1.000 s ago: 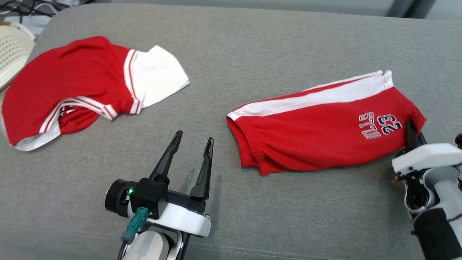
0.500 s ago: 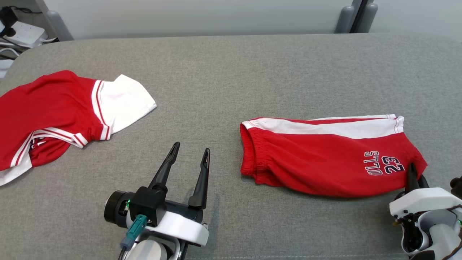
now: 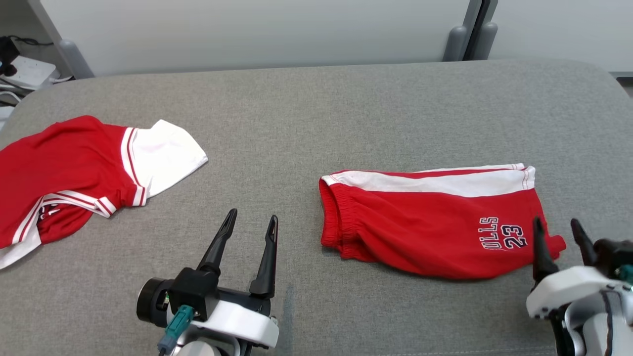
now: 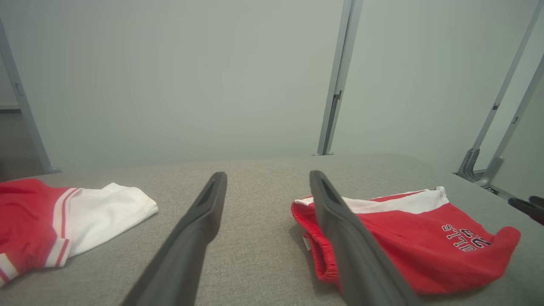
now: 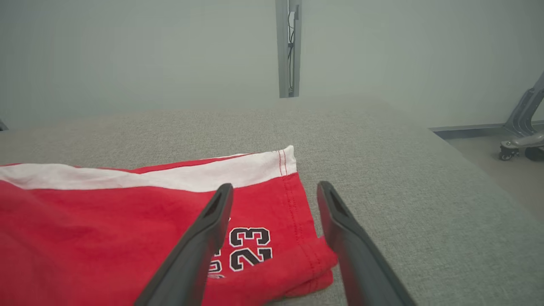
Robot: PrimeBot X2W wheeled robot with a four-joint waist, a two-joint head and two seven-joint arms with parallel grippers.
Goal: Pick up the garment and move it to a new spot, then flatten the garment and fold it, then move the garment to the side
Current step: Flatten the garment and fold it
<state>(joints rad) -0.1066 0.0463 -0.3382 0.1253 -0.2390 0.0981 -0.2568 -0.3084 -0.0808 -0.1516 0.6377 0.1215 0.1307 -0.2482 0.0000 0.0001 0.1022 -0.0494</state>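
The right hand (image 3: 555, 222) stood open and empty at the near corner of the folded red shorts (image 3: 425, 232), which lay on the right of the grey surface (image 3: 296, 123), the left hand (image 3: 252, 215) open too, a red shirt (image 3: 59, 163) beyond

I read the shorts (image 3: 425, 232) as soft, matt knit cloth with a puckered elastic waist. The cushion (image 3: 306, 123) under them is coarse grey woven fabric. The jersey (image 3: 74, 163) looks like a smoother knit. My left gripper (image 3: 251, 221) has matt dark fingers (image 4: 199, 229), plastic by the look, and a glossy white wrist shell (image 3: 237, 321).
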